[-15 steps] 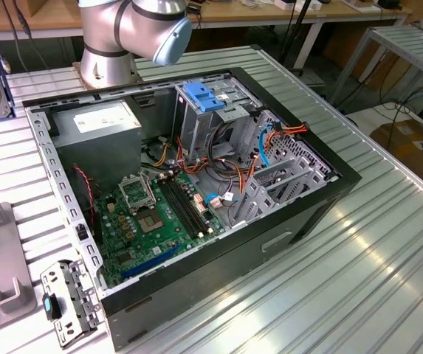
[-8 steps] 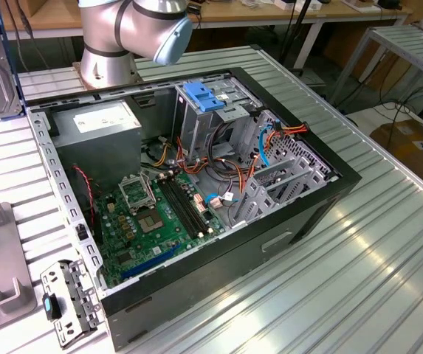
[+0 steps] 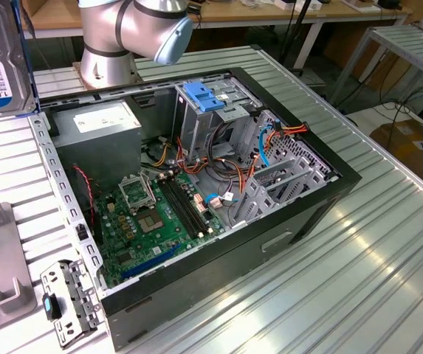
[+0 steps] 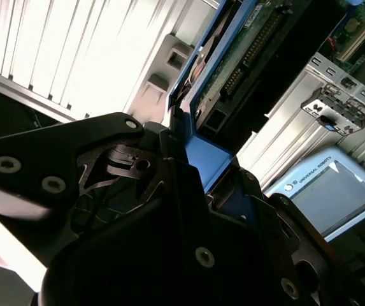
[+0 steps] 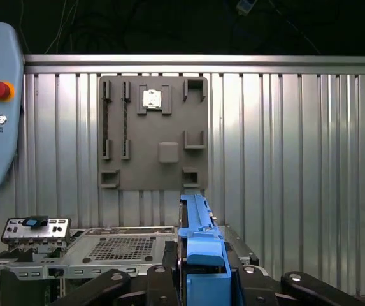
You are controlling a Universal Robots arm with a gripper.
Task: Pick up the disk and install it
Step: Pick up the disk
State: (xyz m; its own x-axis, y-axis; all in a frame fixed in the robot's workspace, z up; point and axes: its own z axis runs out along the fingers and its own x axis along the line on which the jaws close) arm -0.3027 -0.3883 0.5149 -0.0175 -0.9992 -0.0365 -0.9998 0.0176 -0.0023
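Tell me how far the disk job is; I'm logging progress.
Pickup looks done: the gripper is shut on the disk. In hand: the disk, held outside the open computer case in the exterior view. Left: installing it; it is not yet inside.

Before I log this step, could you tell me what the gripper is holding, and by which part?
The gripper holds the disk by one end of its blue carrier.

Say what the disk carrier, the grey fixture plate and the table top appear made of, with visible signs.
Disk carrier: probably moulded plastic, matte bright blue, rounded edges.
Grey fixture plate: likely plastic, dull uniform grey, moulded pockets.
Table top: metal, perhaps aluminium, ribbed with bright sheen.
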